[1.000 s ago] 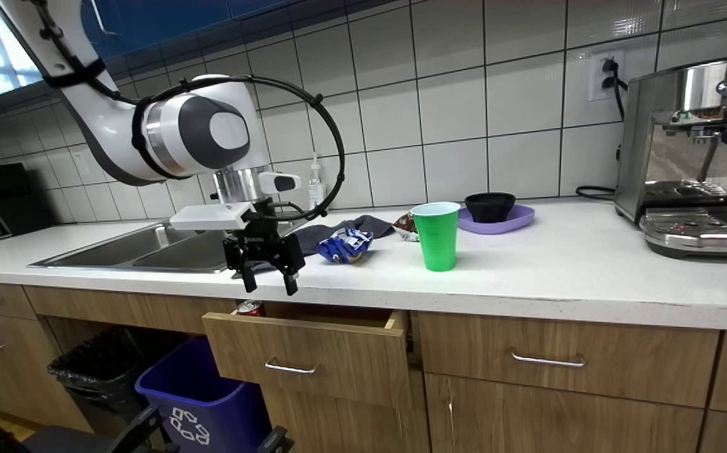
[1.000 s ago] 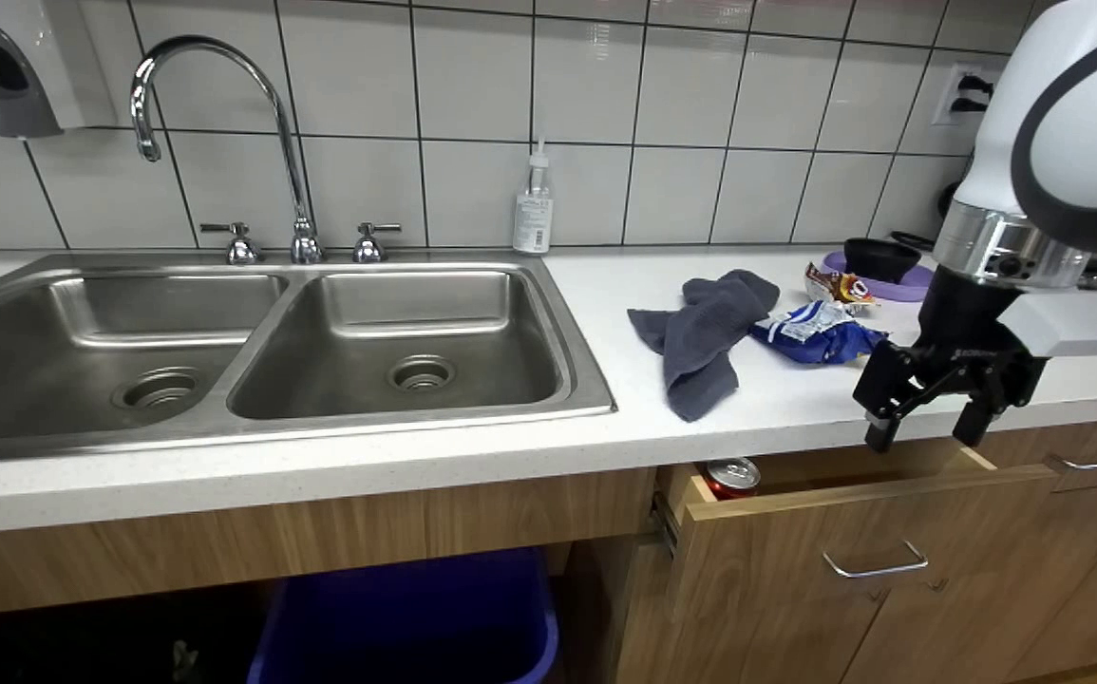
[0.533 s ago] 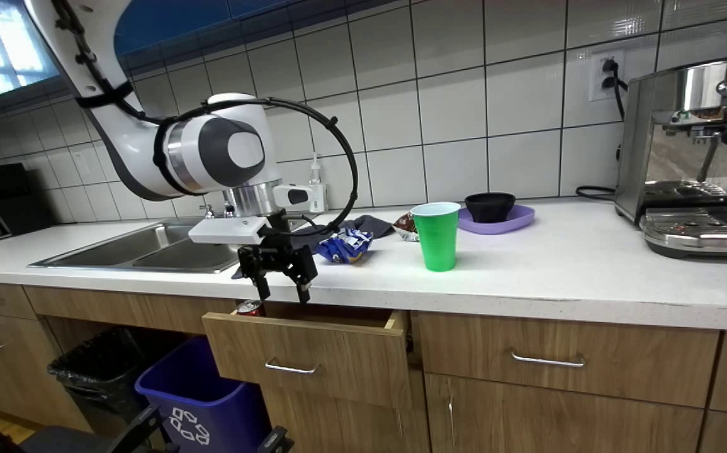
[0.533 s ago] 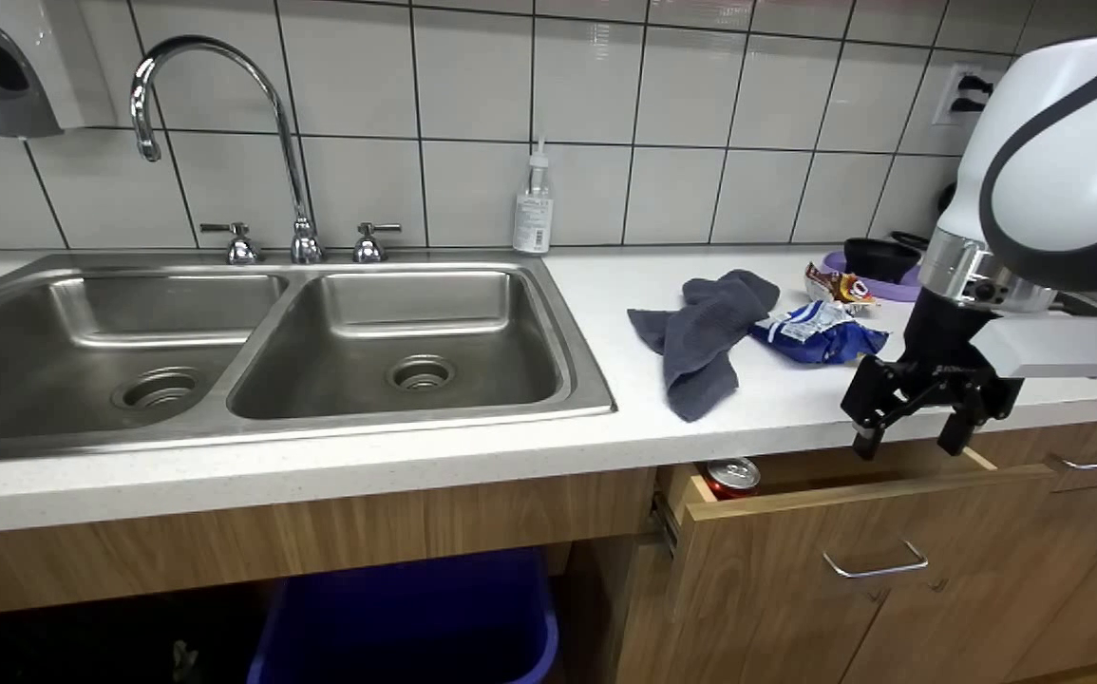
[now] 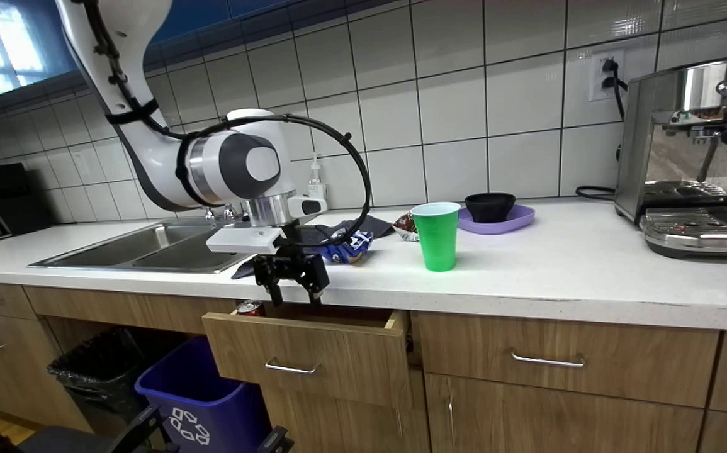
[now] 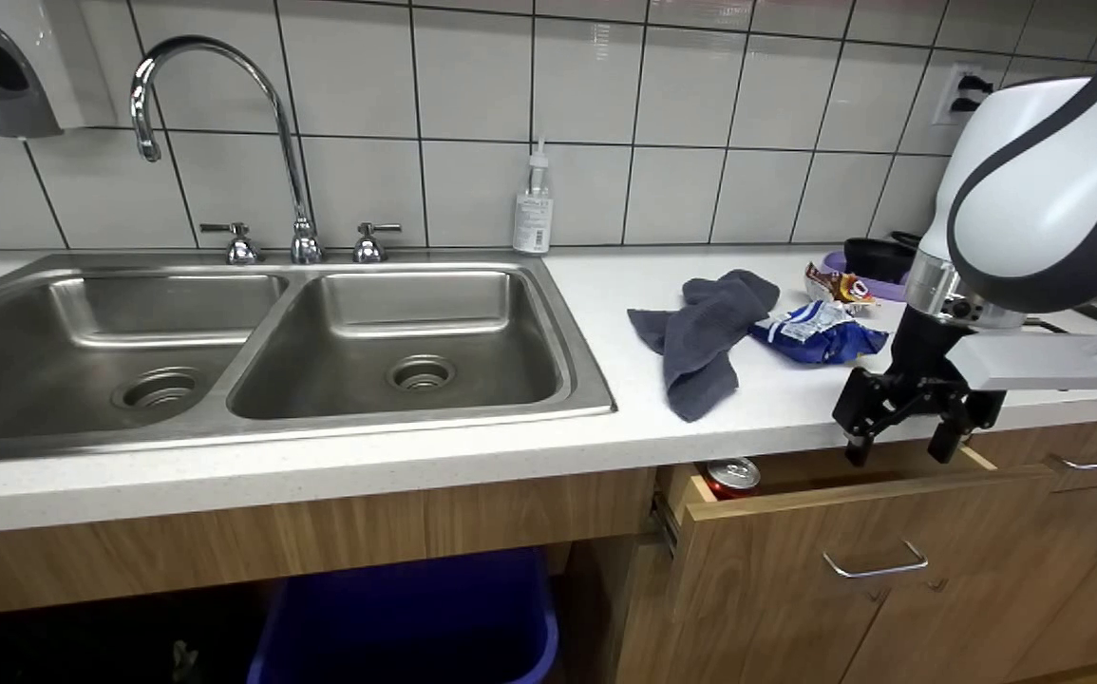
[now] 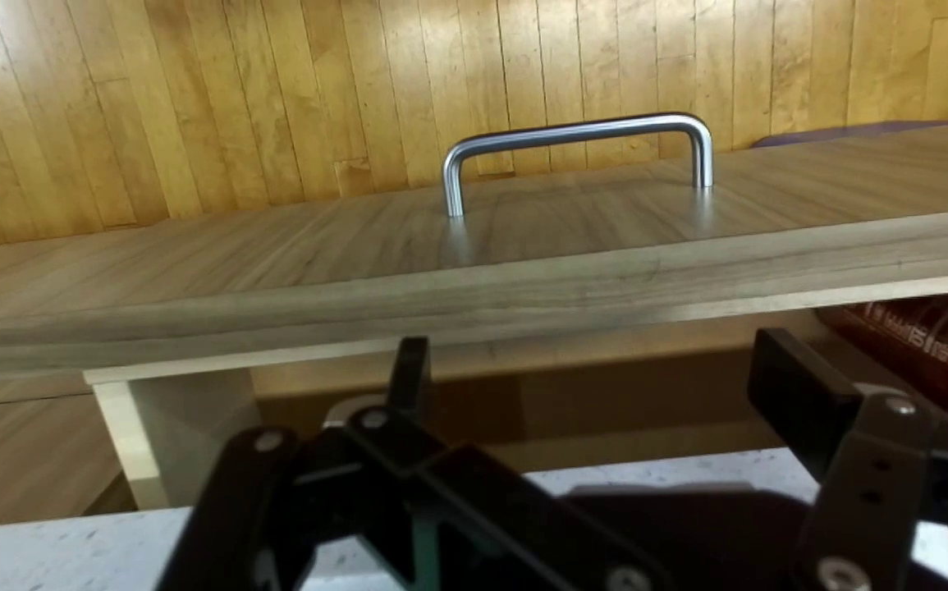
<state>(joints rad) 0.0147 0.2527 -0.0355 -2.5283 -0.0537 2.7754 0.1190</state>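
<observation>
A white robot arm [image 5: 237,157] is hanging over the front edge of a white bench [image 5: 577,264], and its black jaws are standing wide apart, pointing down at an open wooden drawer [image 5: 350,358]. The drawer is jutting from beneath the bench, near the sink [image 6: 472,416]; whether the fingertips [image 7: 802,386] are hanging above or just below its rim cannot be told. In the wrist view both tips are showing against the drawer's interior, while a metal handle [image 7: 576,134] is protruding from the front panel [image 7: 334,246]. A red can [image 6: 731,483] is standing inside, lid upward, at the drawer's sink end. On the bench, a dark grey towel [image 6: 705,342] is lying crumpled beside the sink; a blue wrapper [image 6: 819,334] is resting next to it, with a brown wrapper [image 6: 838,287] just behind. In an exterior view, a green cup [image 5: 437,239] is standing upright near a black bowl [image 5: 489,209], which is sitting on a purple plate [image 5: 520,220]. An espresso machine [image 5: 684,163] is occupying the bench farther along. Below, a blue bin [image 5: 237,415] is standing beside a black-bagged bin [image 5: 83,384].
</observation>
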